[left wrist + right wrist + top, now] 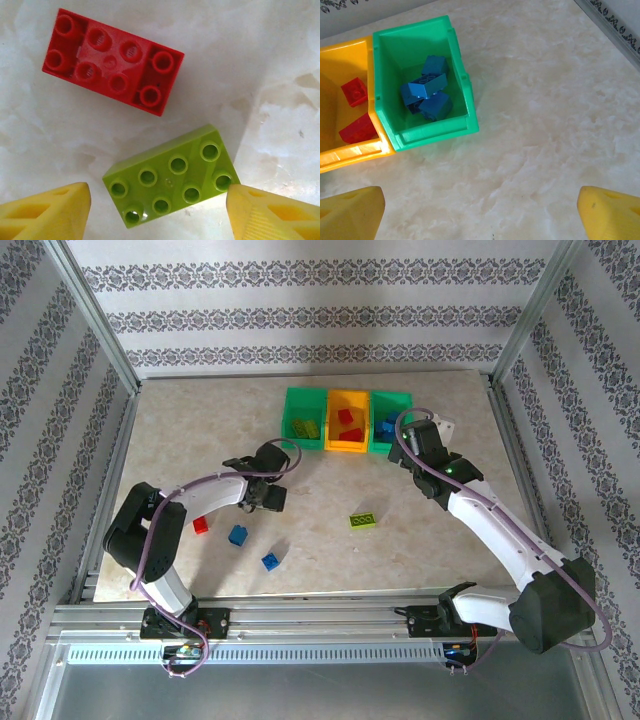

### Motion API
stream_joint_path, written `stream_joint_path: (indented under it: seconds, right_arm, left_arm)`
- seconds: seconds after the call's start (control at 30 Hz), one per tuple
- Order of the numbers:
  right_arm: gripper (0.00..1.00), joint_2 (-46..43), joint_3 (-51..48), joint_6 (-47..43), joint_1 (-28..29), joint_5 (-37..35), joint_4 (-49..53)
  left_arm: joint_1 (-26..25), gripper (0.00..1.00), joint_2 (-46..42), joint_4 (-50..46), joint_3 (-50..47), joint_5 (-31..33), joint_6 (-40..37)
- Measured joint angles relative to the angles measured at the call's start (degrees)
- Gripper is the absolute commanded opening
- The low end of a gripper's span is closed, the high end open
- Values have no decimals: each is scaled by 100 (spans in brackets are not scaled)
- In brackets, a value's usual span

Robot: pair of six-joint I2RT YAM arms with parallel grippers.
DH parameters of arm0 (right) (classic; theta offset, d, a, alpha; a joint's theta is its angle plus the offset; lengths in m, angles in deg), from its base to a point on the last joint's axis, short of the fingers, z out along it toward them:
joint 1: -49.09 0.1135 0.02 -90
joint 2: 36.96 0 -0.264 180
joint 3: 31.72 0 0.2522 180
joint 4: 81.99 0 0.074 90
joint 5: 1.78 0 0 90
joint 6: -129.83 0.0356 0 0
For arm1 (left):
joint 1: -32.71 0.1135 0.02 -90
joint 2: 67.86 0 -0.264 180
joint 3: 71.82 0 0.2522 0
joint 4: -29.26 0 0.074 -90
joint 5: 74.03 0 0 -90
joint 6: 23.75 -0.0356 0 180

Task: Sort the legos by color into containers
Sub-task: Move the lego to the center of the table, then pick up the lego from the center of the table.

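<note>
Between my left gripper's [159, 200] yellow fingers [50, 212] lies a lime brick [170, 175], flat on the table and studs up. The right finger meets its corner and the left one stands apart, so the jaws are open around it. A red brick [112, 60] lies just beyond it. From above, the left gripper [265, 495] is at mid table. My right gripper [480, 200] hangs wide open over bare table near the right green bin [432, 132], which holds blue bricks [427, 92]. The orange bin [350, 155] holds red bricks [355, 92].
The three bins [348, 445] stand in a row at the back. Loose on the table lie another lime brick [363, 520], a small red one [201, 525] and two blue ones [237, 535] [270, 561]. Metal frame rails edge the table.
</note>
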Motion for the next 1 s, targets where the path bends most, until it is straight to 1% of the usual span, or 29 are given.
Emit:
stream_joint_path:
  seconds: [0.1,0.13,0.33,0.47,0.57,0.77,1.0]
  right_arm:
    - [98,0,-2,2,0,0,0]
    - [98,0,-11,13,0,2,-2]
    - [98,0,-72,46,0,20,2]
    - [98,0,-74,70,0,24,2]
    - [98,0,-74,120,2,42,7]
    - [98,-44,-76,168,39,42,79]
    - [98,-284,-107,184,39,37,107]
  left_arm:
    - [66,84,0,59,2,-122,-28]
    - [90,86,-2,57,2,-203,-63]
    - [142,91,-2,-11,232,-774,-509]
    - [199,93,15,-170,555,-793,-898]
    - [269,94,85,-219,656,-728,-1115]
    - [328,91,374,-407,667,-719,-1526]
    - [328,86,592,-476,667,-737,-1635]
